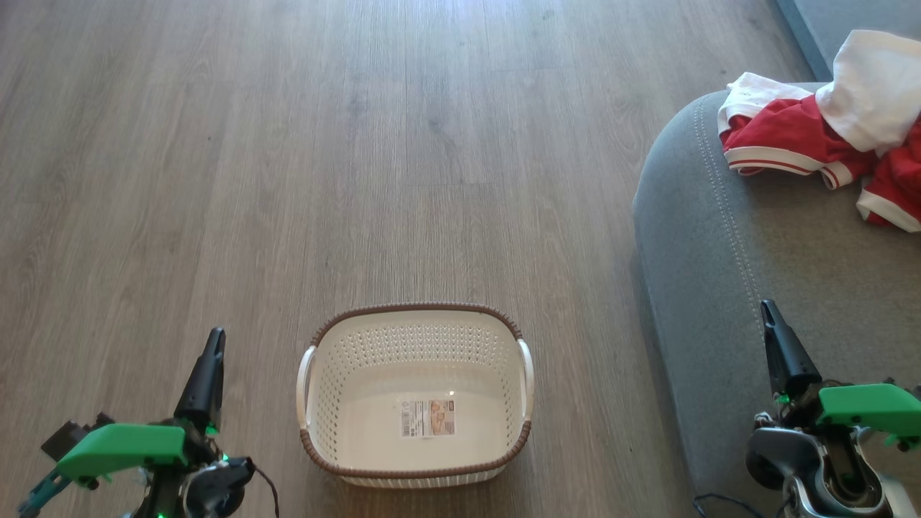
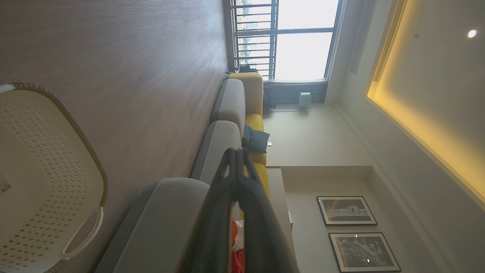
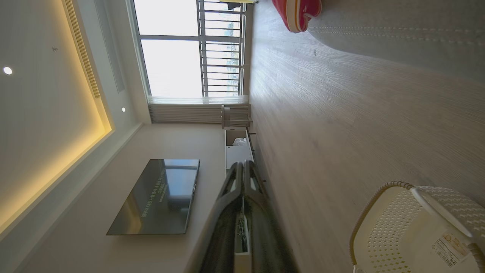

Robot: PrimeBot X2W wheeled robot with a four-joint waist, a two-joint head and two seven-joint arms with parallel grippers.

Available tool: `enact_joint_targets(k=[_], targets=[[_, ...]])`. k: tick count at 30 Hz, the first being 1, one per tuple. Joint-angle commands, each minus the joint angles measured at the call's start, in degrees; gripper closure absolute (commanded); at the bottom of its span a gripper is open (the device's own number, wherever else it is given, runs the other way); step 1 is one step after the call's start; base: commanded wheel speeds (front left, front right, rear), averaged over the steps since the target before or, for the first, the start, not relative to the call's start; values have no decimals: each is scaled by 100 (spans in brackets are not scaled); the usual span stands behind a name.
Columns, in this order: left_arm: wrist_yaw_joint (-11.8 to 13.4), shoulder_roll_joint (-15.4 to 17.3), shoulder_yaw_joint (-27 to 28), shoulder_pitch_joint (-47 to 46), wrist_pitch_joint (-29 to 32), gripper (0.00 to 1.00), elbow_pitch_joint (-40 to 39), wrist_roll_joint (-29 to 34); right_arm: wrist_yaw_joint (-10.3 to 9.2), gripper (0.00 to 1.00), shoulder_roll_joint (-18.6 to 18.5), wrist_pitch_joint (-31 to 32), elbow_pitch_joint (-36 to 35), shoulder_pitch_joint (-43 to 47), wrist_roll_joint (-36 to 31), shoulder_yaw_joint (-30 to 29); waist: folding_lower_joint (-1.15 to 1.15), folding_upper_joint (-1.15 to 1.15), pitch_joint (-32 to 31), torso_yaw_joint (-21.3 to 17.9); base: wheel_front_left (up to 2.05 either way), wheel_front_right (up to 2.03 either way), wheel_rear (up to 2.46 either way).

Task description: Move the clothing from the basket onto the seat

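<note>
Clothing (image 1: 791, 137) heaped at the seat (image 1: 719, 252) edge upper right could slide off, I reckon; left tool (image 1: 214, 338) and right tool (image 1: 768, 311) closed, empty.

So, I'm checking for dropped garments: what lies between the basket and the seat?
In the head view, only bare wood floor separates the basket and the seat.

- Grey-brown wood-grain plank floor (image 1: 360, 144), matte finish.
- Tall dark-framed window with outer railing bars (image 3: 178, 57); strong daylight, washed out.
- Flat black wall-mounted television (image 3: 159, 197) on a pale wall, with a low white open cabinet (image 3: 238, 151) against the same wall.
- Two black-framed monochrome pictures (image 2: 346, 210), side by side on a pale wall.
- Warm yellow ceiling cove strip (image 2: 416, 125) and small round recessed spotlight (image 2: 471, 33), both lit.
</note>
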Motion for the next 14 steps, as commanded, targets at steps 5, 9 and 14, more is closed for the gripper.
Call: enact_joint_targets(k=[5,9,14], targets=[[-52,23,207,-336,38,100,-163,45,3,100,7,48,-184,-216,-1,96,0,0,0,0,0,0,0],[-52,19,212,-336,42,100,-163,48,3,100,8,50,-184,-216,-3,94,0,0,0,0,0,0,0],[-52,16,217,-337,46,100,-163,53,3,100,10,52,-184,-217,-5,91,0,0,0,0,0,0,0]])
